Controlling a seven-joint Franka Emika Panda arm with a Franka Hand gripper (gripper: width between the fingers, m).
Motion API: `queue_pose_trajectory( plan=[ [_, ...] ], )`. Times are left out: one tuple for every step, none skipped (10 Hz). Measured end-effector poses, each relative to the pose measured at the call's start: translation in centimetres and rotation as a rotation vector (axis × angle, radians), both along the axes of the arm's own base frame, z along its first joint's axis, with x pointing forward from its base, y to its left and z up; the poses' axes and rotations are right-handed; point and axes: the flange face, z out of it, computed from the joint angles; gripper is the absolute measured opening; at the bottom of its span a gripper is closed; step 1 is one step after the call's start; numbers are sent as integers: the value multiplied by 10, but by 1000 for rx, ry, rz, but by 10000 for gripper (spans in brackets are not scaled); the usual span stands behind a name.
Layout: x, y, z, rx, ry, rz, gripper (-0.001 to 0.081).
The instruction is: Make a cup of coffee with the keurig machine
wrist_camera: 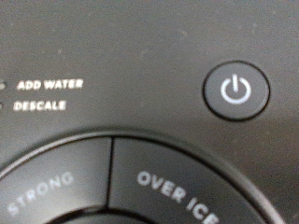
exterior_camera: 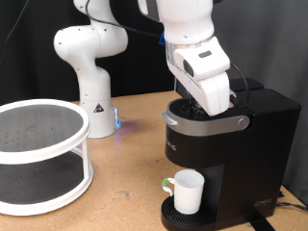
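The keurig machine (exterior_camera: 229, 140) is a black box at the exterior view's right, lid down with its grey handle band in front. The white cup (exterior_camera: 188, 192) with a greenish handle stands on the round drip tray under the spout. My gripper (exterior_camera: 205, 108) is down on the machine's top, its fingers hidden behind the hand. The wrist view is filled by the machine's top panel (wrist_camera: 112, 56): a round power button (wrist_camera: 235, 91), "ADD WATER" and "DESCALE" labels, and "STRONG" and "OVER ICE" buttons (wrist_camera: 177, 191). No finger shows in the wrist view.
A white round two-tier rack (exterior_camera: 37, 154) stands at the exterior view's left. The robot's white base (exterior_camera: 94, 72) is at the back, with a blue light beside it. The wooden tabletop (exterior_camera: 130, 164) lies between rack and machine.
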Motion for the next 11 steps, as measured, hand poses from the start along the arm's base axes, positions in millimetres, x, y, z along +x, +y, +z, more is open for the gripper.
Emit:
queue_pose_trajectory(
  plan=[
    [0, 0, 0, 0, 1, 0, 0],
    [1, 0, 0, 0, -19, -6, 0],
    [0, 0, 0, 6, -50, -8, 0],
    [-4, -1, 0, 29, -87, 3, 0],
    [-9, -2, 0, 58, -123, 17, 0],
    [-17, -3, 0, 89, -143, 32, 0],
    [-25, -3, 0, 120, -155, 39, 0],
    [-32, -4, 5, 151, -179, 30, 0],
    [-37, -5, 13, 178, -209, 13, 0],
    [-42, -7, 23, 193, -236, 3, 0],
    [-47, -8, 33, 199, -251, -8, 0]
  ],
)
